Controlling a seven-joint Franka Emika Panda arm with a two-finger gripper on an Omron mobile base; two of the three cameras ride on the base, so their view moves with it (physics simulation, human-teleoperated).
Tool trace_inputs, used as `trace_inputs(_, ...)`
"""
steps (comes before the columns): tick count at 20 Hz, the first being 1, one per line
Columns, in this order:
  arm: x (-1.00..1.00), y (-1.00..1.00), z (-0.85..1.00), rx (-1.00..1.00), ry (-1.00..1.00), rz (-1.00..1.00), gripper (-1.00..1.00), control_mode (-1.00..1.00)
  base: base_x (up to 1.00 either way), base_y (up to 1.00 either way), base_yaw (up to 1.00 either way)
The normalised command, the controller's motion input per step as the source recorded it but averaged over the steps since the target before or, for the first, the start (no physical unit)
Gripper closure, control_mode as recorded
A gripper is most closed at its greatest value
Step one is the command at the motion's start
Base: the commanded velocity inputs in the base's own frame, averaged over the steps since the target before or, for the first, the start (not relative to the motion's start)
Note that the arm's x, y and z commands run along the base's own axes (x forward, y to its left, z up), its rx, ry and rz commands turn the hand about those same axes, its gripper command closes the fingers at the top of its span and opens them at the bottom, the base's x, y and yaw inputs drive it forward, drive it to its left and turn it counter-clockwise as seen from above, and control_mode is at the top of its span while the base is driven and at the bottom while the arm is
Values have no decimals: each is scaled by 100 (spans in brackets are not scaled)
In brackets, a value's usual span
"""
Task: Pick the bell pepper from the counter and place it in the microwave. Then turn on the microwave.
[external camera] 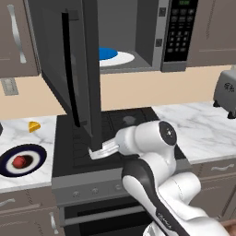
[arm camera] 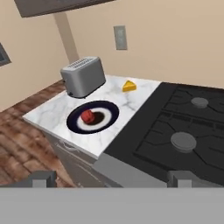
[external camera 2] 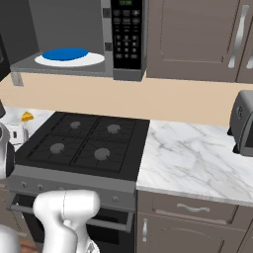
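Red bell pepper (arm camera: 88, 116) sits on its dark-rimmed plate (arm camera: 110, 107) on the marble worktop (arm camera: 114, 135); my hand (arm camera: 111, 178), fingers apart, must descend squarely over it.

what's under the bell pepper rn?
The bell pepper sits on a dark-rimmed plate with a white centre, which rests on the marble counter left of the stovetop. The plate hides the counter beneath it.

counter (arm camera: 131, 114): plate (arm camera: 109, 114); yellow wedge (arm camera: 128, 86); toaster (arm camera: 83, 76) | plate: bell pepper (arm camera: 88, 116)
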Motion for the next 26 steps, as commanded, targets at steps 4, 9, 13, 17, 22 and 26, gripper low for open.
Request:
trace_inputs(4,1,12,-35,5,-15,0,-100,-100,0,0,0)
trace_inputs(9,1,15,-34,3,-20,-1,-100,-100,0,0,0)
trace_inputs(13,0,12,-32,3,-17,-2,-100,-100,0,0,0)
trace_inputs(17,0,15,-24,5,-7,-4,-100,-100,0,0,0)
trace_inputs(22,0,22,-19,4,-6,-7,-100,-100,0,0,0)
trace_inputs(26,1,26,-12,4,-3,-15,-100,-100,0,0,0)
